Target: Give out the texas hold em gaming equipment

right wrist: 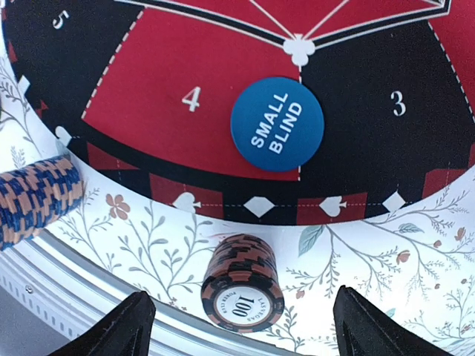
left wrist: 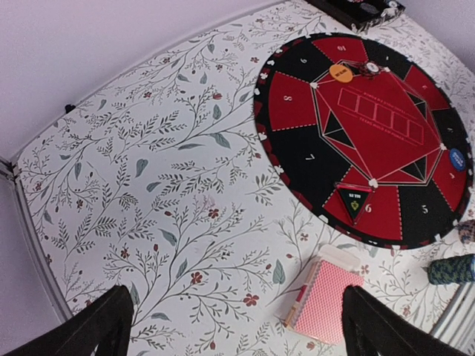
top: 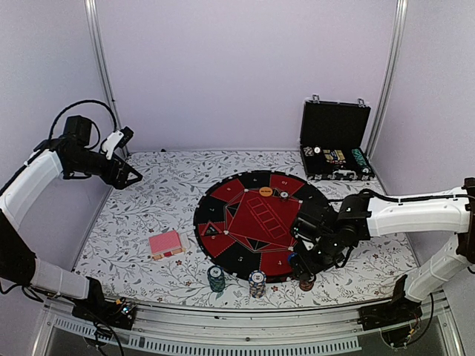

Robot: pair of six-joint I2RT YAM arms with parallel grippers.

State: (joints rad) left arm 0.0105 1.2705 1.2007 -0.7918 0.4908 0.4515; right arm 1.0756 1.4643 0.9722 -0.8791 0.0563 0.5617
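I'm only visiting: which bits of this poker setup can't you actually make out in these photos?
Top view: what sits in the black case is too small to name.
Top view: the brown-red chip stack is mostly hidden under the right claw.
Right wrist view: the blue-white chip stack is cut off by the left edge.
Left wrist view: the green chip stack is cut off by the right edge.

1. Floral-clothed desk (top: pixel 148 193) carries a round mat (top: pixel 223 199), right of centre.
2. Card deck (top: pixel 165 244) lies left of the mat.
3. Green stack (top: pixel 216 278), blue-white stack (top: pixel 257 282) and brown stack (right wrist: pixel 243 291) stand by its near rim.
4. Black case (top: pixel 335 126), far right corner.
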